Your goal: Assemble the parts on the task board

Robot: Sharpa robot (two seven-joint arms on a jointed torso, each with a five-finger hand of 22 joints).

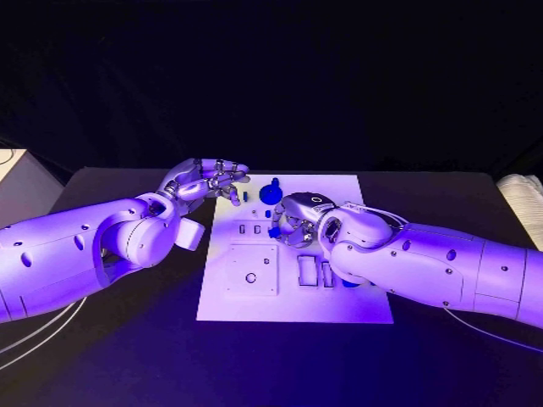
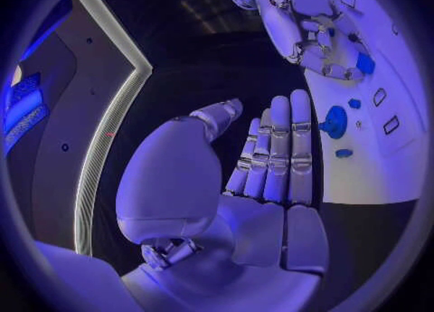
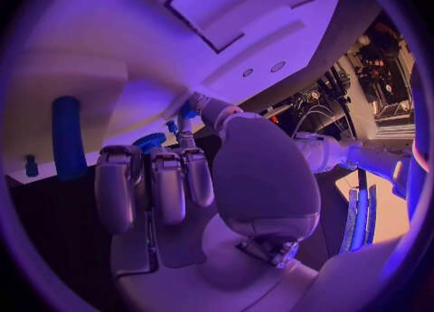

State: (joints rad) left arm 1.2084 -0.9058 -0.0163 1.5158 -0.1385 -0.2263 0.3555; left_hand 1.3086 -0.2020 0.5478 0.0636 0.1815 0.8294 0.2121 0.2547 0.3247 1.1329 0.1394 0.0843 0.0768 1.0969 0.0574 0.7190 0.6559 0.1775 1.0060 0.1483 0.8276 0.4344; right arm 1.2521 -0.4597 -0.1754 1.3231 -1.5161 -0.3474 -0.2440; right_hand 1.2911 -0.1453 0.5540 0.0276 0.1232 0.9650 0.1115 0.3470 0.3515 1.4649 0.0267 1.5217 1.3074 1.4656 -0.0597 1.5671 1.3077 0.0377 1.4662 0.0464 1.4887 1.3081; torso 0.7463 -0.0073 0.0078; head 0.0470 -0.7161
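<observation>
Two silver hands | flat white task board (image 1: pixel 293 305) | round blue part (image 1: pixel 271 193)

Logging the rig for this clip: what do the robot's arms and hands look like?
Two bulky arms with smooth white shells, dotted with small dark holes and rounded at the joints. Thin cables hang beneath both forearms. Each ends in a silver, metallic hand: the left hand and the right hand have segmented fingers and smooth, pale palm shells. No markings are legible.

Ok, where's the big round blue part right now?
In the head view the round blue part sits near the task board's far edge, between the left hand and the right hand.
</observation>
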